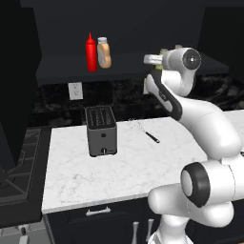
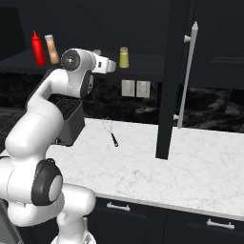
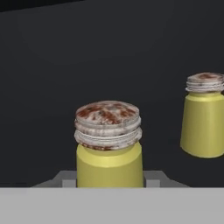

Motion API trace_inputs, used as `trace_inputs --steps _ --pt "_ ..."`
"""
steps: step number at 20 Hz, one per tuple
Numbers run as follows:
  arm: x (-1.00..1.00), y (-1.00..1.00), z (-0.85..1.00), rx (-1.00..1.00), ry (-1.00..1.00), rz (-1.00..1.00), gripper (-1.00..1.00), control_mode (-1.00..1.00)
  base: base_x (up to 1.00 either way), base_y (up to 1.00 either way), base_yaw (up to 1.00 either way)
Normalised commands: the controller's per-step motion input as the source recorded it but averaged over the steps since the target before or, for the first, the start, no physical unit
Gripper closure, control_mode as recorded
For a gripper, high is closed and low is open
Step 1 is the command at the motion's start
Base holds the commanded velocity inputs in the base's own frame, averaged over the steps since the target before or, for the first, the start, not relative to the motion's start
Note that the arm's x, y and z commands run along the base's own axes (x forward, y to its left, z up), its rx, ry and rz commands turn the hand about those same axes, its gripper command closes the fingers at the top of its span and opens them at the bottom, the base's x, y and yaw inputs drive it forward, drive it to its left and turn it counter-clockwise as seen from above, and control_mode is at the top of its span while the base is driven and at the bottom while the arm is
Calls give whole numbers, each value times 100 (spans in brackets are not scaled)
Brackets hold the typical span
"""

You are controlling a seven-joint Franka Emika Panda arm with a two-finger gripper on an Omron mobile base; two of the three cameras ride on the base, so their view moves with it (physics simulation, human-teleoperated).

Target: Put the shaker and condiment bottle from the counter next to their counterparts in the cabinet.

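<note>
My gripper (image 3: 109,179) is shut on the shaker (image 3: 108,144), a small yellow-olive cylinder with a mottled brownish cap, held upright at the open shelf of the dark cabinet (image 1: 62,69). Its twin shaker (image 3: 204,116) stands a short way to the right on the shelf (image 2: 124,57). In the right base view the white hand (image 2: 106,64) reaches into the shelf, and the held shaker's cap (image 2: 97,51) peeks out behind it. Further left on the shelf, the orange-tan condiment bottle (image 1: 104,52) stands right beside the red squeeze bottle (image 1: 91,52). Whether the held shaker touches the shelf I cannot tell.
On the white marbled counter (image 1: 143,167) stand a dark toaster (image 1: 101,130) and a wire whisk (image 1: 143,129). A stove (image 1: 19,162) lies to the left. A tall dark panel with a long silver handle (image 2: 188,71) rises at the right. Dark drawers (image 1: 97,212) run below the counter.
</note>
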Motion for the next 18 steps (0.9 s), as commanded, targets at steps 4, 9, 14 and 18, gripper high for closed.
trace_inputs --steps 4,9,14,18 --pt "29 -22 0 -8 -5 0 100 -100 0 0 0" --pt "21 -22 0 -10 -6 0 100 -100 0 0 0" --pt "23 -23 0 -8 -6 0 100 -100 0 0 0" --pt "16 -9 0 -9 -4 0 100 -100 0 0 0"
